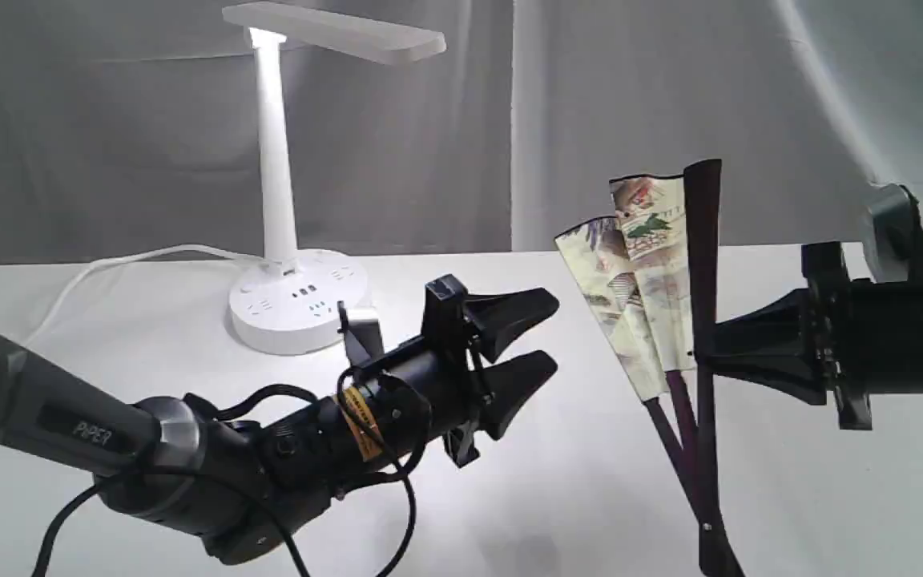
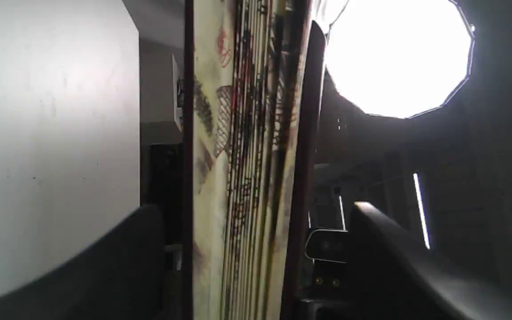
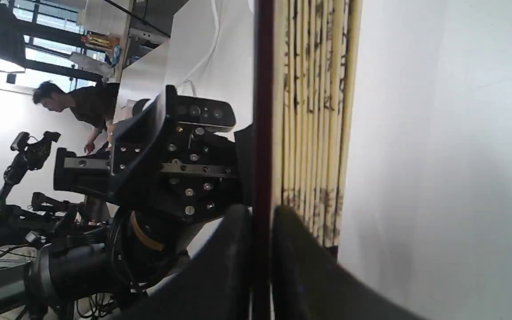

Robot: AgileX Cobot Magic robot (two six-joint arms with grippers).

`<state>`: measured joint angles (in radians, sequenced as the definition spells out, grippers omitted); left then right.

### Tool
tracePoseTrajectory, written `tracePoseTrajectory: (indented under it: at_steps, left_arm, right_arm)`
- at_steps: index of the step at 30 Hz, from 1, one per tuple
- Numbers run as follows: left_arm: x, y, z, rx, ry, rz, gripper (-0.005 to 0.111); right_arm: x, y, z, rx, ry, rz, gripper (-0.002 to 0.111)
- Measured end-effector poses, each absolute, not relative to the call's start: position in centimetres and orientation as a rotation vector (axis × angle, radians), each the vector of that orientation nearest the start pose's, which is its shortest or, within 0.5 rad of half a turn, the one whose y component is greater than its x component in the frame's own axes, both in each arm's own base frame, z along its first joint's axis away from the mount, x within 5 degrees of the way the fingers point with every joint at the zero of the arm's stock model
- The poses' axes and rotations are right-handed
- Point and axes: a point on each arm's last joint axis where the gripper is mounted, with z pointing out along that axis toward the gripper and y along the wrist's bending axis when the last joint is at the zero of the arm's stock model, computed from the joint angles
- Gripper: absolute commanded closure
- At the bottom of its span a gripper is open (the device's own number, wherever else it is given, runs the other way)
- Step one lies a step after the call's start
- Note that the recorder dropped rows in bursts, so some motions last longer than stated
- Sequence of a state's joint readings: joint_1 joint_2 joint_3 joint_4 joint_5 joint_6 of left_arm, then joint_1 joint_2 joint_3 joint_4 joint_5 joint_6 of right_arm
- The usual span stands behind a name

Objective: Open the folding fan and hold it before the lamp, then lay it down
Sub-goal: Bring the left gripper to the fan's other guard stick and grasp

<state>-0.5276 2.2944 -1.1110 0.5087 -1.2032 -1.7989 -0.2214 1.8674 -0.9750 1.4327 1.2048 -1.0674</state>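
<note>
Held up in the air on the right side: the folding fan (image 1: 654, 264). Standing almost straight up, wide end high, pin end low by the table (image 1: 509, 497); cannot tell if touching it. Only a little bit open. A few cream folds with painted houses and trees spread out to the left, black along the top edge. Packed tight, all the other folds, next to the dark red guard stick.

Pinched on that guard stick, about halfway up, by the right gripper (image 1: 706, 361). Squeezed from both sides by the two black fingers, plain to see in the right wrist view. Reaching in from the right.

Across from the fan, to its left: the left gripper (image 1: 551, 332). Partly open, nothing in it. Pointing at the fan's painted side, near it but not touching. In the left wrist view, a look straight at the folds between the two spread fingers, with a big bright round light (image 2: 398, 58) behind.

Farther left and back on the table: the lamp (image 1: 276, 160). White, with a tall thin neck, a flat head on top and a round base with plug holes. Well apart from the fan. A white cord (image 1: 109, 260) running off from the base to the left. Behind it all, a grey cloth (image 1: 109, 120) hanging down.
</note>
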Motion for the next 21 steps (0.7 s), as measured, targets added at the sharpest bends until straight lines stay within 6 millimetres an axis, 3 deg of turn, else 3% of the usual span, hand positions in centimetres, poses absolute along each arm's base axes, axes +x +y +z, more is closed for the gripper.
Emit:
tracePoseTrajectory:
  at_steps: [13, 21]
  left_arm:
    - [36.0, -24.6, 10.5, -0.549, 1.810, -1.938, 0.047]
    - [36.2, -24.4, 10.5, -0.576, 1.791, -1.933, 0.047]
  right_arm:
    - [33.4, 1.1, 18.5, 0.082, 2.294, 1.502, 0.108]
    - [33.3, 2.6, 18.5, 0.032, 2.310, 1.523, 0.108]
